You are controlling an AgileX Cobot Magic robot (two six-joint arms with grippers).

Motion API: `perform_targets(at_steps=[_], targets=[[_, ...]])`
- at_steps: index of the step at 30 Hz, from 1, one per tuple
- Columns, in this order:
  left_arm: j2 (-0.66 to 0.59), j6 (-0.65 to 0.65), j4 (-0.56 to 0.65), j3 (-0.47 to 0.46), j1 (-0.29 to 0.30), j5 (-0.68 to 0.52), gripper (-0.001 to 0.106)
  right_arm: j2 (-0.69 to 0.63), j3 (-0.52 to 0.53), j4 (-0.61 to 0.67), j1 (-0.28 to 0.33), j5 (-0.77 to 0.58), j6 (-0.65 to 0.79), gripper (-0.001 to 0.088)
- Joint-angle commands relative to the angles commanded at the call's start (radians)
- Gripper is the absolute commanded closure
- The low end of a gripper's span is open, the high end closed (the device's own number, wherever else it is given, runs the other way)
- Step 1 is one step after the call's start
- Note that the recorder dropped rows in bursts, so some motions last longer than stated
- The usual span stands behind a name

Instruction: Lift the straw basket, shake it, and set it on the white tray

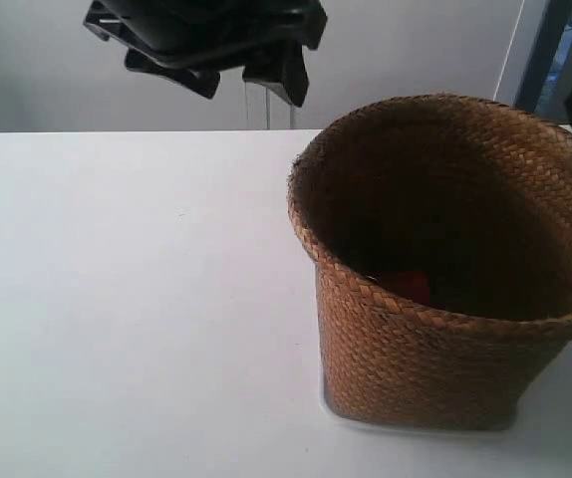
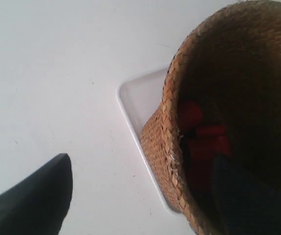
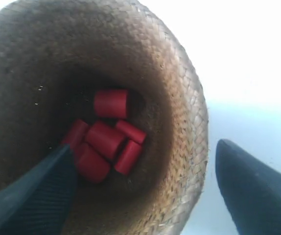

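Expect tall brown woven straw basket (image 1: 435,349) light, yielding; pinch braided rim (image 1: 406,302). Note left gripper (image 2: 143,164), right gripper (image 3: 145,148) spread astride it.

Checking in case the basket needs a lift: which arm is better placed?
Right, probably. The right gripper, open, straddles the basket rim, one finger inside, one outside, at a slant. The left gripper frames the rim too, also at a slant.

Exterior view faces the straw basket (image 1: 435,378) from nearby; both wrist views look closely into it.
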State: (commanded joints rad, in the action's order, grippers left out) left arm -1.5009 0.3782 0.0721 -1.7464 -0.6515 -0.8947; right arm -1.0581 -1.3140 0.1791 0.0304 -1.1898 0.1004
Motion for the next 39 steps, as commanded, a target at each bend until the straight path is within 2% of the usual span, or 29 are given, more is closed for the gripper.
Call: perform_targets(at_steps=[3, 5, 10, 13, 16, 17, 18, 23, 24, 26, 30, 32, 34, 39], targets=[[0.031, -0.050, 0.000, 0.002, 0.000, -0.029, 0.028, 0.022, 0.000, 0.055, 0.000, 0.006, 0.000, 0.0157], [0.045, -0.097, 0.000, 0.002, 0.000, -0.054, 0.032, 0.039, 0.000, 0.082, 0.000, 0.011, 0.000, 0.0190], [0.077, -0.140, -0.004, 0.051, 0.000, -0.073, 0.059, 0.088, 0.026, 0.100, 0.000, 0.014, 0.004, 0.0352], [0.111, -0.140, -0.004, 0.118, 0.000, -0.042, 0.079, 0.130, 0.079, 0.100, 0.000, 0.054, 0.015, 0.0508], [0.171, -0.141, -0.014, 0.213, 0.000, 0.044, 0.100, 0.179, 0.140, 0.117, 0.000, 0.101, 0.034, 0.0721], [0.195, -0.145, -0.014, 0.240, 0.000, 0.072, 0.105, 0.193, 0.154, 0.119, 0.000, 0.106, 0.034, 0.0795], [0.220, -0.147, -0.014, 0.273, 0.000, 0.109, 0.105, 0.210, 0.169, 0.119, 0.000, 0.111, 0.034, 0.0866], [0.341, -0.147, -0.014, 0.436, 0.000, 0.290, 0.105, 0.283, 0.231, 0.119, 0.000, 0.143, 0.034, 0.0868], [0.391, -0.147, -0.014, 0.507, 0.000, 0.352, 0.105, 0.308, 0.248, 0.115, 0.000, 0.160, 0.034, 0.0868], [0.458, -0.150, -0.014, 0.600, 0.000, 0.415, 0.105, 0.335, 0.257, 0.115, 0.000, 0.150, 0.034, 0.0868], [0.614, -0.151, -0.017, 0.728, 0.000, 0.492, 0.105, 0.358, 0.257, 0.115, 0.000, 0.145, 0.034, 0.0868], [0.671, -0.149, -0.016, 0.740, 0.000, 0.447, 0.105, 0.358, 0.257, 0.115, 0.000, 0.145, 0.034, 0.0868], [0.706, -0.149, -0.002, 0.740, 0.000, 0.459, 0.105, 0.358, 0.257, 0.115, 0.000, 0.145, 0.034, 0.0868], [0.731, -0.149, -0.002, 0.740, 0.000, 0.464, 0.105, 0.358, 0.257, 0.115, 0.000, 0.145, 0.034, 0.0868]])
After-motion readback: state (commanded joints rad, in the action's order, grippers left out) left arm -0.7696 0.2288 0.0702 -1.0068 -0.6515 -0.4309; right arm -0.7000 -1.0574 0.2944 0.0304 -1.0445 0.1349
